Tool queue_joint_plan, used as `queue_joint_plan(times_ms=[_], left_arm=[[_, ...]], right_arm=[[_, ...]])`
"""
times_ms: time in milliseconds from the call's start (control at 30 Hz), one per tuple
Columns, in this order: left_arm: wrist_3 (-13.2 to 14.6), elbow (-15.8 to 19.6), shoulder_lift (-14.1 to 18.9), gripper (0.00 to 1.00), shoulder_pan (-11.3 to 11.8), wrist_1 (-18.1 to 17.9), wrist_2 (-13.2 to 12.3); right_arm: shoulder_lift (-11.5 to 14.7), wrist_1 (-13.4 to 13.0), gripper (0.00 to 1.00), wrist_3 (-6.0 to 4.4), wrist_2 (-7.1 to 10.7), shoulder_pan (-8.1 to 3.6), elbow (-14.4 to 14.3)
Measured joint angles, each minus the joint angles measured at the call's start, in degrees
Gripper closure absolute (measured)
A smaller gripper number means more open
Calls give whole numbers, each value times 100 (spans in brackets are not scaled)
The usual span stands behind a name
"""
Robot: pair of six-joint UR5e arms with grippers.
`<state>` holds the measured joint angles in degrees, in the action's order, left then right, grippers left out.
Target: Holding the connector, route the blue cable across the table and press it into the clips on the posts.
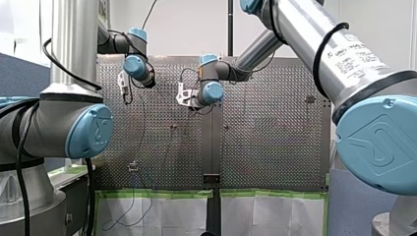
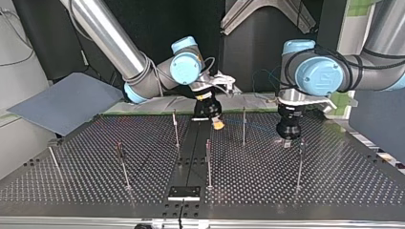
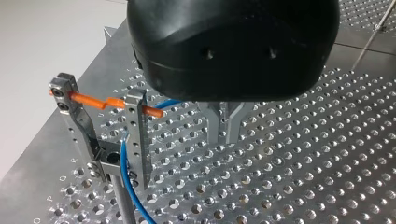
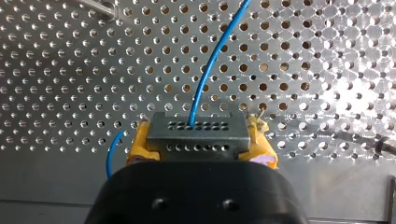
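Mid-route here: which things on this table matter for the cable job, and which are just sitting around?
Job: connector in my right pincer; cable; clip; posts; my left pincer.
Lying about: grey sheet off the table's corner, top view's left; black plate in that view's foreground.

We see a blue cable [image 4: 210, 65] and a grey connector [image 4: 197, 127] dotted with two rows of small holes. Our right gripper [image 4: 201, 142] is black with yellow pads [image 4: 139, 142]; our left gripper [image 3: 226, 133] is black with silver fingers [image 3: 214, 123]. The silver table [image 3: 303, 163] carries a regular grid of holes, and the pin [image 3: 86, 99] is orange.
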<state>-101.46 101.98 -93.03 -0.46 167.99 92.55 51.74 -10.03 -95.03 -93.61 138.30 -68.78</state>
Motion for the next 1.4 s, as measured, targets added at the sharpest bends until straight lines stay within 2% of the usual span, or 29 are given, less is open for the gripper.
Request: queue_joint_plan(times_ms=[1400], left_arm=[[0, 0, 0, 90, 0, 0, 0]], right_arm=[[0, 0, 100, 0, 0, 0, 0]])
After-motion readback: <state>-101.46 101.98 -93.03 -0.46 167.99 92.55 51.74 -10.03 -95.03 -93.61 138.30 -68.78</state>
